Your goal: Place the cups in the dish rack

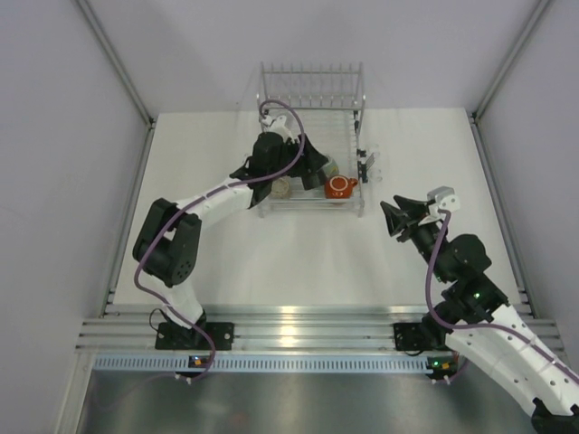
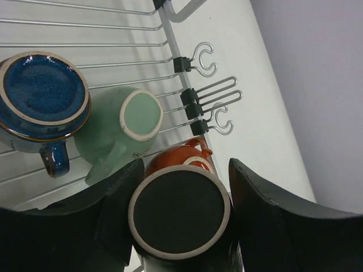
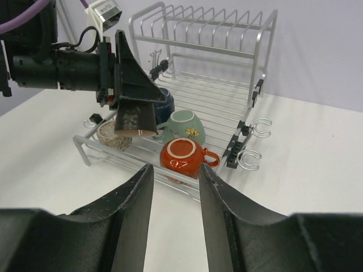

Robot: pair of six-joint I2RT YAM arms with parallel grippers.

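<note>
**Top external:** dish rack (image 1: 312,90) is set at the table's 12 o'clock. Left gripper (image 1: 312,172) is held over it. Right gripper (image 1: 391,221) is seen at the rack's 4 o'clock, jaws apart, nothing held.

**Left wrist:** black mug (image 2: 180,212) is clamped between the fingers beside orange mug (image 2: 181,154). Blue mug (image 2: 42,93) and mint mug (image 2: 127,122) are racked toward 10 o'clock.

**Right wrist:** 4 mugs are counted in the rack, beige mug (image 3: 112,136) included. The black one is judged the 5th, not yet released. A 6th is not made out.

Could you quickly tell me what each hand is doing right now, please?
Left hand: closed on the black ceramic mug.
Right hand: open, empty.
</note>
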